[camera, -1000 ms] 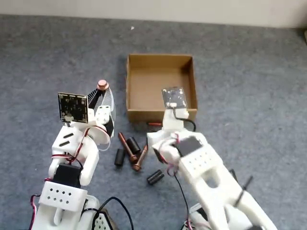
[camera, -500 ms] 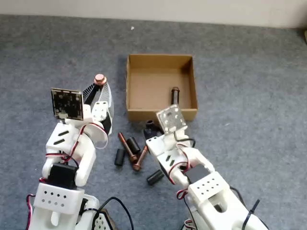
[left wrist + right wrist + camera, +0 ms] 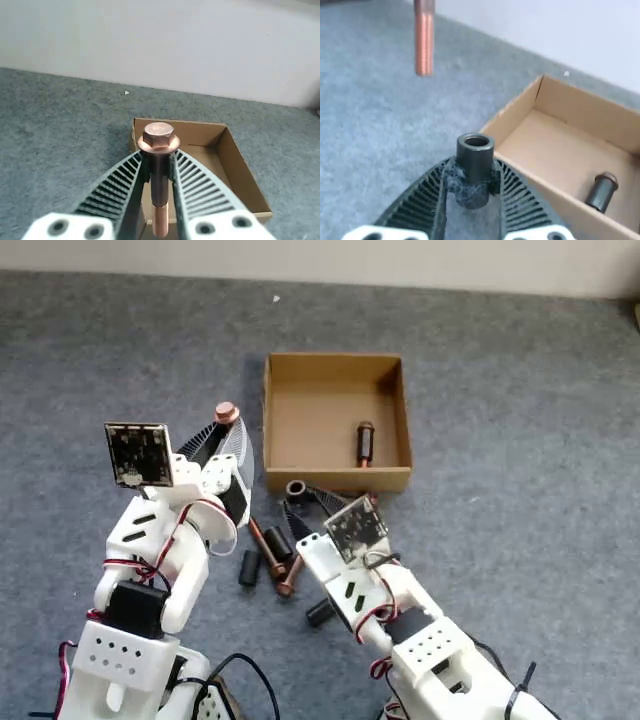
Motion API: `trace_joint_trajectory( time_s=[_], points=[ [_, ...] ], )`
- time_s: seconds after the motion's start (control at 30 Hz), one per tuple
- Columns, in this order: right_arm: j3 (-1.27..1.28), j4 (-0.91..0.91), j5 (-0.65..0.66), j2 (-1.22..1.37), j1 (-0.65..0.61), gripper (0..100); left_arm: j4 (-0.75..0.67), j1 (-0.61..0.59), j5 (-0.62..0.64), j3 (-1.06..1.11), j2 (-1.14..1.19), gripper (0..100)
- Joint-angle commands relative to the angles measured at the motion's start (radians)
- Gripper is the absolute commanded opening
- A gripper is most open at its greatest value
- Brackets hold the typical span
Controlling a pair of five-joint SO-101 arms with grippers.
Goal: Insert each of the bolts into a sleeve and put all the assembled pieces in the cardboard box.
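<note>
My left gripper (image 3: 225,428) is shut on a copper bolt (image 3: 227,412), held upright with its hex head up, just left of the cardboard box (image 3: 335,480). In the left wrist view the bolt (image 3: 159,165) stands between the ribbed fingers (image 3: 117,192), with the box (image 3: 240,175) behind. My right gripper (image 3: 297,500) is shut on a black sleeve (image 3: 296,488), bore up, just in front of the box's front wall. Its wrist view shows the sleeve (image 3: 475,160) and the bolt's shank (image 3: 424,37) hanging beyond it. One assembled piece (image 3: 365,443) lies in the box.
On the grey carpet between the arms lie two copper bolts (image 3: 262,537) (image 3: 293,570) and three loose black sleeves (image 3: 249,567) (image 3: 278,543) (image 3: 320,611). The carpet's far edge meets a pale wall (image 3: 200,45). Open carpet lies left and right of the box.
The right arm drew back from the box and swung left with the sleeve, uncovering the assembled piece inside. The left gripper shifted its bolt right, toward the sleeve.
</note>
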Motion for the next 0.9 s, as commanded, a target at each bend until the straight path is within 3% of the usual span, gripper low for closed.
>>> trace_joint_trajectory(
  time_s=[0.0,0.33,0.67,0.87],
  points=[
    [0.018,-0.137,0.014,-0.031,-0.021,0.5,-0.002,0.018,0.025,-0.067,-0.016,1],
    [0.068,-0.249,0.077,-0.031,-0.071,0.5,-0.005,0.102,0.018,-0.067,-0.03,1],
    [0.07,-0.251,0.081,-0.031,-0.113,0.5,-0.183,0.11,-0.064,0.077,-0.153,1],
    [0.07,-0.251,0.081,-0.031,-0.111,0.5,-0.198,0.104,-0.066,0.094,-0.159,1]
  ],
)
